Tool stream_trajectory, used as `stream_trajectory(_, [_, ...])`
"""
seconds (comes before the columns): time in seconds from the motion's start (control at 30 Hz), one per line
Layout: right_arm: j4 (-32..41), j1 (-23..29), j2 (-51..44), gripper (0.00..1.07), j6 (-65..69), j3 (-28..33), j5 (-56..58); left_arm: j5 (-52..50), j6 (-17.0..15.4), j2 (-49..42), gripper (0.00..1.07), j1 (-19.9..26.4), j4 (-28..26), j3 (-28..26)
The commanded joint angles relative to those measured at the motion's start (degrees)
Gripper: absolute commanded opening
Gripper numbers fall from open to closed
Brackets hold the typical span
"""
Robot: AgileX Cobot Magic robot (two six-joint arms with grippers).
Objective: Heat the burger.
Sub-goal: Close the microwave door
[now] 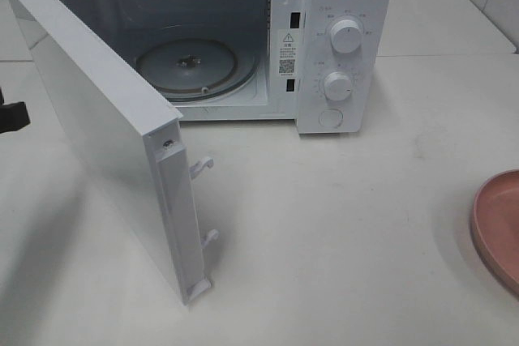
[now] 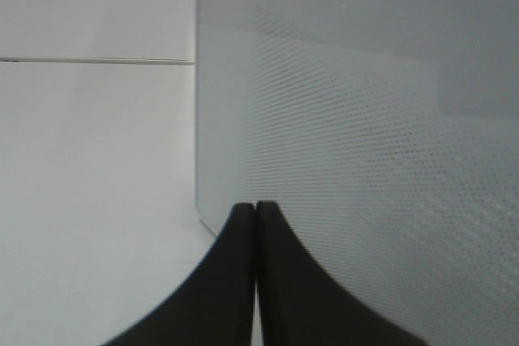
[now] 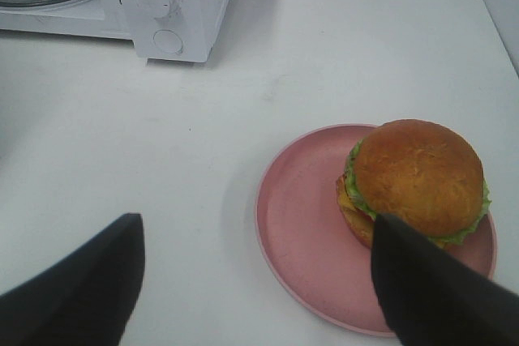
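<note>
The right tool [image 3: 255, 281] is hanging wide open above the pink plate [image 3: 300, 224], holding nothing. The burger [image 3: 415, 182] is sitting on that plate, near the table's right edge. It should drop straight down and squeeze the bun gently. The burger is standing upright, round, with no long side. The left tool [image 2: 256, 224] is squeezed shut and empty beside the microwave door [image 1: 97, 127].

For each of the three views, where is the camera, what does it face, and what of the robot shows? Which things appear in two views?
Exterior high: above the table, looking down at the open microwave, its door and the plate edge; hardly any robot.
Left wrist: facing the door's dotted window; shut left gripper.
Right wrist: above the burger on the plate; open right gripper.
Shared: microwave, plate, door.
</note>
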Motion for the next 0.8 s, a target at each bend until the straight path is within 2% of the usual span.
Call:
stream_trajectory(0.03, [-0.1, -0.3, -1.5, 0.75, -0.2, 0.1, -0.7, -4.5, -4.4, 2.3, 0.00, -0.3, 6.2, 0.1])
stream_trajectory(0.1, [-0.1, -0.3, -1.5, 0.75, -0.2, 0.1, -0.7, -5.8, -5.0, 3.3, 0.00, -0.3, 8.2, 0.1])
stream_trajectory(0.17, [-0.1, -0.3, -1.5, 0.75, -0.2, 0.1, -0.7, -8.4, -7.5, 6.2, 0.00, -0.3, 12.2, -0.6])
stream_trajectory(0.27, [-0.1, -0.3, -1.5, 0.75, -0.2, 0.1, -0.7, -8.4, -8.3, 6.9, 0.00, -0.3, 13.1, -1.0])
stream_trajectory(0.33, [-0.1, -0.3, -1.5, 0.75, -0.2, 0.1, -0.7, -8.5, -11.2, 9.5, 0.00, -1.0, 15.8, -2.8])
stream_trajectory(0.63, [-0.1, -0.3, -1.5, 0.75, -0.2, 0.1, -0.7, -9.9, -10.7, 13.6, 0.00, -7.3, 14.8, -5.8])
stream_trajectory(0.7, [-0.1, -0.3, -1.5, 0.75, -0.2, 0.1, -0.7, -10.8, -8.5, 15.3, 0.00, -9.7, 12.2, -6.9])
stream_trajectory(0.8, [-0.1, -0.3, -1.5, 0.75, -0.2, 0.1, -0.7, -11.5, -7.4, 16.4, 0.00, -11.2, 10.5, -7.7])
